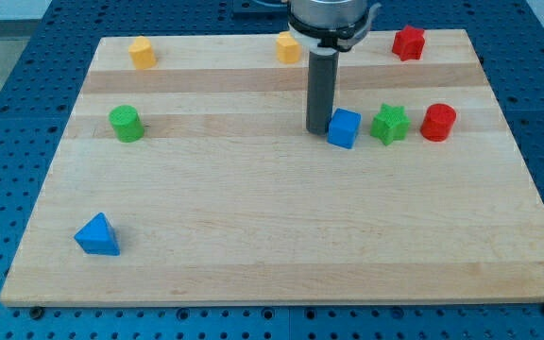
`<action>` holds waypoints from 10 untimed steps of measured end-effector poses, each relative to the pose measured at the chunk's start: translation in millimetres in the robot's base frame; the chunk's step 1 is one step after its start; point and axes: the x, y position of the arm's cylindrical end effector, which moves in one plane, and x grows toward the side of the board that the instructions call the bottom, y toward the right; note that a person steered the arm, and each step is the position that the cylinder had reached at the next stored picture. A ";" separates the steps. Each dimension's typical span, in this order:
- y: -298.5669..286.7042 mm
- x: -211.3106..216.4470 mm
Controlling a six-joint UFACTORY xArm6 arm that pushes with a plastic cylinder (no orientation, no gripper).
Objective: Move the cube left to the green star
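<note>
Blue cube [344, 127] sitting on the wooden board [281, 255], right of centre, just to the left of the green star [389, 124], near it but with a thin gap showing; red cylinder [438, 123] just right of the star, so all three in a row; rod hanging down from the view's top, my tip [320, 128] right at the cube's left side, looks like touching or as good as; no pincer on this rig, just a plain rod, nothing held; further off: green cylinder [126, 124] at the left, blue triangle [97, 235] bottom left, two yellow blocks [141, 53] [288, 47] along the top edge, red star [408, 42] top right.
</note>
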 end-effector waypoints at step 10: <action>-13.9 113.8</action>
